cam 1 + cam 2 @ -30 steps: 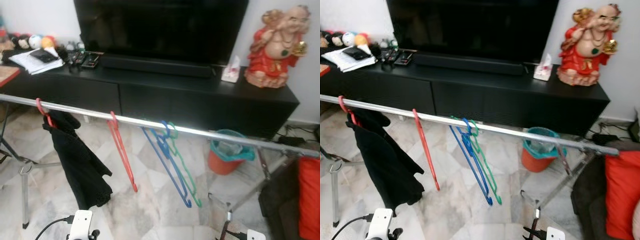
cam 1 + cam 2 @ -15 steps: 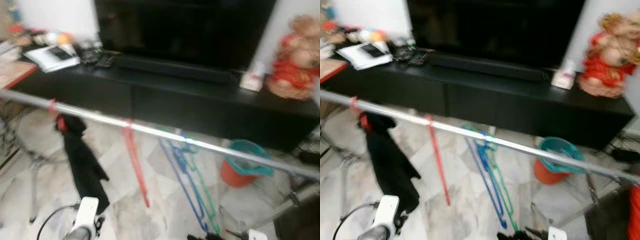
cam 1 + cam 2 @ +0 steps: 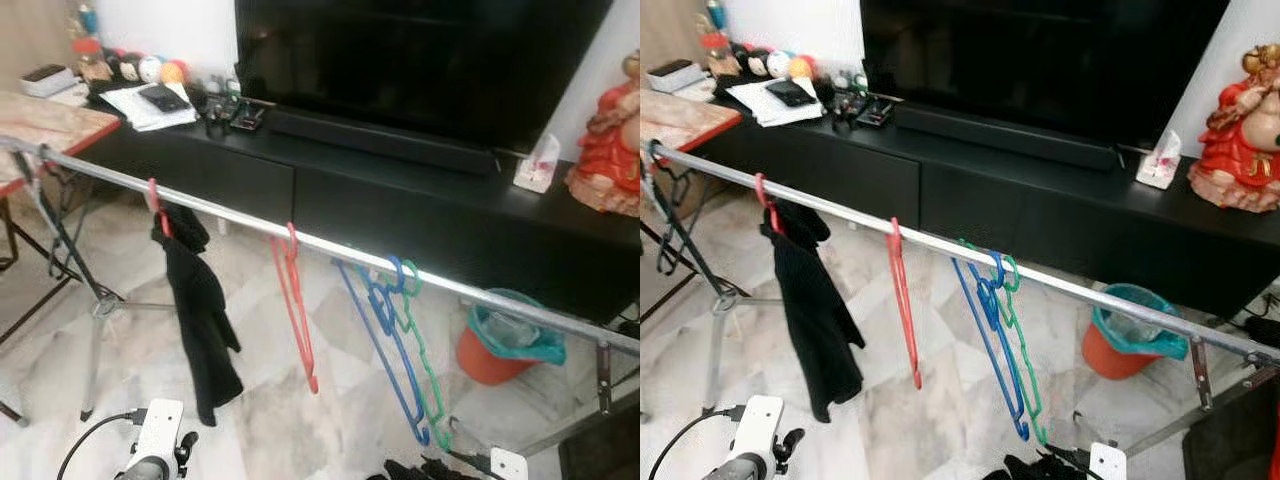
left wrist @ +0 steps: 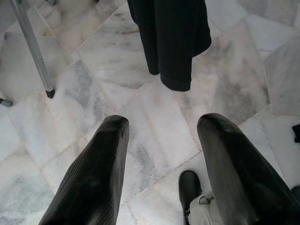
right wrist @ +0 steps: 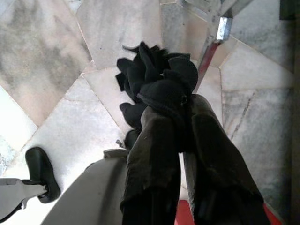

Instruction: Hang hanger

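Your right hand (image 5: 180, 136), low at the bottom of the frame, is gripping a bundled black garment (image 5: 157, 84), your left hand (image 4: 161, 154) is hanging wide and empty, and the red hanger (image 3: 297, 300) is already hanging mid-frame on the rail (image 3: 470, 290).

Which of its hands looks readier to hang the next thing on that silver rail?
Probably the right hand: it is shut on a black garment. The left hand is open and holds nothing, low over the floor.
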`<state>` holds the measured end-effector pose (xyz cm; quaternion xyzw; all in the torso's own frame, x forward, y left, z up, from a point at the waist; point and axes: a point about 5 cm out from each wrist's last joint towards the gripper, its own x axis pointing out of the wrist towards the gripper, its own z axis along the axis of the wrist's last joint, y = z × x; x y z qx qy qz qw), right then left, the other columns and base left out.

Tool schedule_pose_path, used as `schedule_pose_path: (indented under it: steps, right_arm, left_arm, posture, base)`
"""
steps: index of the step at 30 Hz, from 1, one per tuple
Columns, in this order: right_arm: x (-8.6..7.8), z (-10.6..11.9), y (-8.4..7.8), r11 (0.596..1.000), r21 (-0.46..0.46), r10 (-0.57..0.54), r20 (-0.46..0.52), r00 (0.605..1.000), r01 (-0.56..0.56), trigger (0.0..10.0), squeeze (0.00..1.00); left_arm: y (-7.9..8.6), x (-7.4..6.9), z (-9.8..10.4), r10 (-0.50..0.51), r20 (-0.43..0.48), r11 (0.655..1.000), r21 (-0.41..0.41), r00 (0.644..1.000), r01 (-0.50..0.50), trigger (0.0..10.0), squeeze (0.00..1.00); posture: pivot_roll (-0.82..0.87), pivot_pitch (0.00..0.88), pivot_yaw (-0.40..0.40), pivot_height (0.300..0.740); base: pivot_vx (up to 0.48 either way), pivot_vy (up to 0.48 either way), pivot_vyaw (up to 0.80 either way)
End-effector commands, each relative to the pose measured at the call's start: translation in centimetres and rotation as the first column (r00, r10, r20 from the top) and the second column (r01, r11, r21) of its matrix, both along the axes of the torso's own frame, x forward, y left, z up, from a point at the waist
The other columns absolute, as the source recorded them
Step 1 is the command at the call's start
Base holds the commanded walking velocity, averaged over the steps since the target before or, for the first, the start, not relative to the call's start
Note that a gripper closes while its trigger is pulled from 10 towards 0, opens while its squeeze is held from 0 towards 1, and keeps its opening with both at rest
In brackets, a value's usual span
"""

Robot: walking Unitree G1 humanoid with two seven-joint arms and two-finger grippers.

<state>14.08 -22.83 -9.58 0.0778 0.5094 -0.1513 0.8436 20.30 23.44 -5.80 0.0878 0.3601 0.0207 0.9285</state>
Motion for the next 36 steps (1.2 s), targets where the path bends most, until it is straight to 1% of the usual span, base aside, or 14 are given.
schedule_pose_path:
  steps: [1, 8, 13, 22, 29, 36]
  right_arm:
    - [0.17, 0.19, -0.53, 1.000, -0.012, 0.000, 0.010, 1.000, 0.001, 10.0, 0.00]
    - [0.20, 0.20, -0.50, 1.000, -0.010, 0.001, 0.012, 1.000, -0.001, 10.0, 0.00]
    - [0.24, 0.23, -0.56, 1.000, -0.018, -0.002, 0.015, 1.000, 0.002, 10.0, 0.00]
    - [0.31, 0.26, -0.54, 1.000, -0.015, 0.004, 0.017, 1.000, -0.004, 10.0, 0.00]
    - [0.43, 0.31, -0.56, 1.000, -0.014, 0.008, 0.022, 1.000, -0.008, 10.0, 0.00]
    - [0.47, 0.34, -0.63, 1.000, -0.022, 0.011, 0.022, 1.000, -0.010, 10.0, 0.00]
  left_arm:
    - [-0.54, 0.15, -0.08, -0.017, -0.005, 1.000, -0.011, 1.000, 0.017, 10.0, 0.00]
    - [-1.17, 0.61, 0.02, -0.035, 0.002, 0.999, -0.015, 0.999, 0.035, 10.0, 0.00]
    - [-1.27, 0.76, 0.11, -0.040, 0.010, 0.999, -0.021, 0.999, 0.040, 10.0, 0.00]
    - [-1.22, 0.87, 0.21, -0.042, 0.017, 0.999, -0.023, 0.999, 0.042, 10.0, 0.00]
    - [-1.25, 0.95, 0.25, -0.042, 0.021, 0.999, -0.025, 0.999, 0.042, 10.0, 0.00]
    - [-1.30, 0.99, 0.29, -0.047, 0.025, 0.999, -0.027, 0.999, 0.047, 10.0, 0.00]
  posture:
    - [0.05, 0.000, -0.077, 0.740]
    - [0.06, 0.000, -0.076, 0.740]
    - [0.06, 0.000, -0.076, 0.740]
    - [0.06, 0.000, -0.076, 0.740]
    - [0.06, 0.000, -0.080, 0.740]
    - [0.06, 0.000, -0.081, 0.740]
  base:
    - [0.000, 0.000, -0.48]
    - [0.000, 0.000, -0.71]
    - [0.000, 0.000, 0.00]
    - [0.246, 0.000, 0.00]
    - [0.260, 0.000, -0.67]
    - [0.267, 0.000, 0.00]
